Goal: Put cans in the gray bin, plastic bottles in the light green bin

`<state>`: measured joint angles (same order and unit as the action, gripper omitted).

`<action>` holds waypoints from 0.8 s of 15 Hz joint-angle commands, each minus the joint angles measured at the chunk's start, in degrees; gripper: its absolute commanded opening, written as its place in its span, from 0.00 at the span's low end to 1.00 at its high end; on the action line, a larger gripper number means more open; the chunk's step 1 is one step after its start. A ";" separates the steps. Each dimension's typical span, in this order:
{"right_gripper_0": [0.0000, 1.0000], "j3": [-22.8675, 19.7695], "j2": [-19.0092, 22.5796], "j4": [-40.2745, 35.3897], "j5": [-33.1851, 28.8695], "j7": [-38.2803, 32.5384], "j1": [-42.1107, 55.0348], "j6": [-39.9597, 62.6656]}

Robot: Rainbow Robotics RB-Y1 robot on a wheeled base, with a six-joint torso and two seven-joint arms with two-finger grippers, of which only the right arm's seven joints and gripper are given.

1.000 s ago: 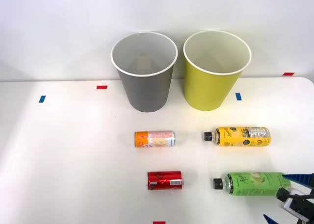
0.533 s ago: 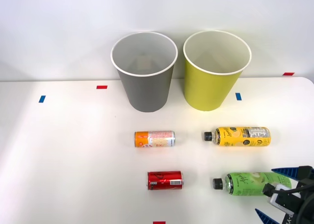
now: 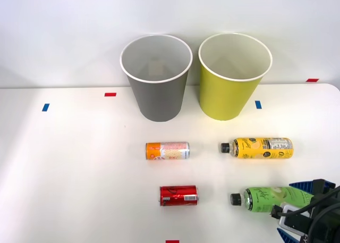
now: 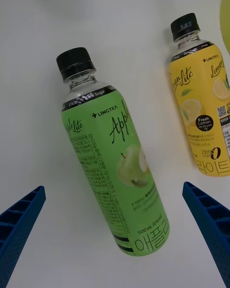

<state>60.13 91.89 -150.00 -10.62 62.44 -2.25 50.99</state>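
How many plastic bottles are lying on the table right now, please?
2. The yellow lemon tea bottle lies before the light green bin; the green apple tea bottle lies nearer the robot, by the end effector.

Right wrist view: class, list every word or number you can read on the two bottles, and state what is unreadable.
Green bottle: "LINGTEA", "Apple", "Lite", "0 kcal", "Sugar", "500 mL (0 kcal)", "애플".
Yellow bottle: "LINGTEA", "Lemon", "Lite", "Fresh Lemon", "zero sugar", "라이트".
Small print on the green bottle, and the cap print on the yellow bottle: too small to read.

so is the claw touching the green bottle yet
Apart. The right wrist view shows white table between each blue finger and the green bottle; the claw is open around it.
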 commanded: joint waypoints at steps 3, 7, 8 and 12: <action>1.00 18.45 -6.72 0.00 -1.95 -0.21 -18.32 12.12; 1.00 23.81 -8.92 0.68 -1.78 -0.30 -24.38 15.98; 1.00 23.90 -9.10 1.47 -1.78 -0.30 -24.38 15.98; 1.00 23.98 -11.56 4.02 -0.37 0.05 -24.91 16.07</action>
<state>84.12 80.75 -146.52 -11.04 62.40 -27.04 67.00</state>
